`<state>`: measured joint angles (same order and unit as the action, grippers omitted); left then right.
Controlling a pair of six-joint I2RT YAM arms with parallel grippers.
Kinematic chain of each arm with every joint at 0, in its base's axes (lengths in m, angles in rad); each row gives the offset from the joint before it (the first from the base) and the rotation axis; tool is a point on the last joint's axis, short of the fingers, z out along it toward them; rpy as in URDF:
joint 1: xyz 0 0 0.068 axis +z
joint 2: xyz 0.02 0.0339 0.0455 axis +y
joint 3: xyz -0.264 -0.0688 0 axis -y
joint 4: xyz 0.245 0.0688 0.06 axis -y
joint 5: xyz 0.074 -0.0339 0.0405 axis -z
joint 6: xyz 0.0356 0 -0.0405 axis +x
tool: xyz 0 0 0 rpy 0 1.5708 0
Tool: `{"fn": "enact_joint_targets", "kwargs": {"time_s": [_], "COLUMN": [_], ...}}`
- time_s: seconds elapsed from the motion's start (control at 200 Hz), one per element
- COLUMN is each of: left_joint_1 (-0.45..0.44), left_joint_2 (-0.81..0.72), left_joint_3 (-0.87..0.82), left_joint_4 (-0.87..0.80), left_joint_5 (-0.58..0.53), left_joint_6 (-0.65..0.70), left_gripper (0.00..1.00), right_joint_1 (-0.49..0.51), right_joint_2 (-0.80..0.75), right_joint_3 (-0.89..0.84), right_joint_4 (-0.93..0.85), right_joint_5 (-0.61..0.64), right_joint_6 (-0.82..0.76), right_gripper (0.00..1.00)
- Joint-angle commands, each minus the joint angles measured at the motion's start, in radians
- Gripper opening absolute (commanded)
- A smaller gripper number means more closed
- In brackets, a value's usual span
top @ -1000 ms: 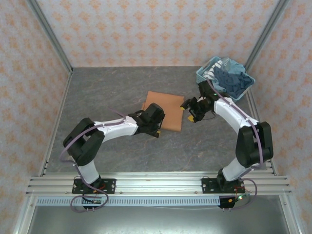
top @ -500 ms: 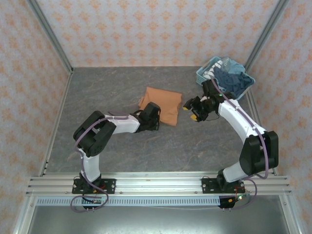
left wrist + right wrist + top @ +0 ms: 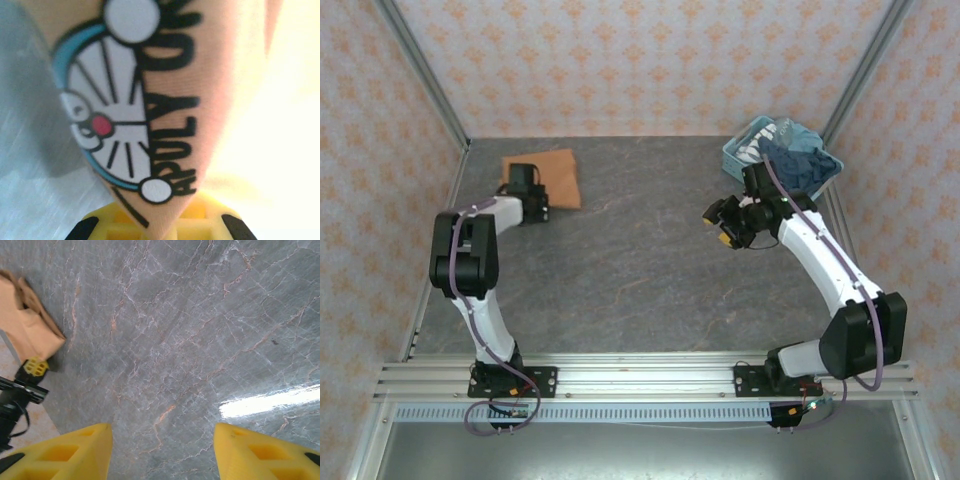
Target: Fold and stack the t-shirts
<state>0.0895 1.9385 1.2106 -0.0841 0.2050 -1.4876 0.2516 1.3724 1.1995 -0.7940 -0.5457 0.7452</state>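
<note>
1. The left gripper (image 3: 525,190) sits at the far-left corner of the table (image 3: 640,260). From above its fingers are hidden under its own black body, so their grip cannot be read there.
2. In the left wrist view, the left gripper (image 3: 155,226) has its yellow fingers close together at the bottom edge. A tapering fold of the orange t-shirt (image 3: 220,65) runs down between them, clamped.
3. That view is very close and blurred. The right side is washed out to pale glare, and the lettering (image 3: 170,105) is cut off at the top.
4. The print (image 3: 107,110) is a round white cartoon face with a red nose, whisker lines and a blue rim, beside bold black capitals.
5. From above, the orange t-shirt (image 3: 555,175) lies as a flat, roughly square folded piece in that far-left corner, partly under the gripper.
6. In the right wrist view the orange t-shirt (image 3: 25,325) is cut off by the left edge, its cloth rumpled.
7. The right gripper (image 3: 723,222) hangs over bare table near the basket (image 3: 738,160), touching nothing.
8. Its blunt yellow plastic fingers (image 3: 75,450) stand wide apart, with only the tips in frame.
9. The table (image 3: 200,340) is grey, marble-veined stone with a glossy reflection.
10. The basket is a light-blue lattice in the far-right corner, heaped with a crumpled dark blue t-shirt (image 3: 800,168). What lies beneath it is hidden.
</note>
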Motion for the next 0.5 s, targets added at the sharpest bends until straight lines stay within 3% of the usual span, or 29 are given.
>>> {"fn": "enact_joint_targets", "kwargs": {"time_s": [0.0,0.185,0.495], "left_joint_1": [0.093,0.199,0.243], "left_joint_2": [0.079,0.268,0.336], "left_joint_3": [0.096,0.362,0.541], "left_joint_4": [-0.095,-0.221,-0.424], "left_joint_5": [0.061,0.176,0.155], "left_joint_6": [0.174,0.351,0.589], "left_gripper": [0.05,0.05,0.05], "right_joint_1": [-0.006,-0.006,-0.006], "right_joint_2": [-0.034,-0.038,-0.061], "right_joint_3": [0.002,0.006,0.002], "right_joint_4": [-0.038,0.000,0.185], "right_joint_5": [0.042,0.019,-0.076], "right_joint_6": [-0.015,-0.009,-0.004], "right_gripper": [0.56,0.56,0.56]}}
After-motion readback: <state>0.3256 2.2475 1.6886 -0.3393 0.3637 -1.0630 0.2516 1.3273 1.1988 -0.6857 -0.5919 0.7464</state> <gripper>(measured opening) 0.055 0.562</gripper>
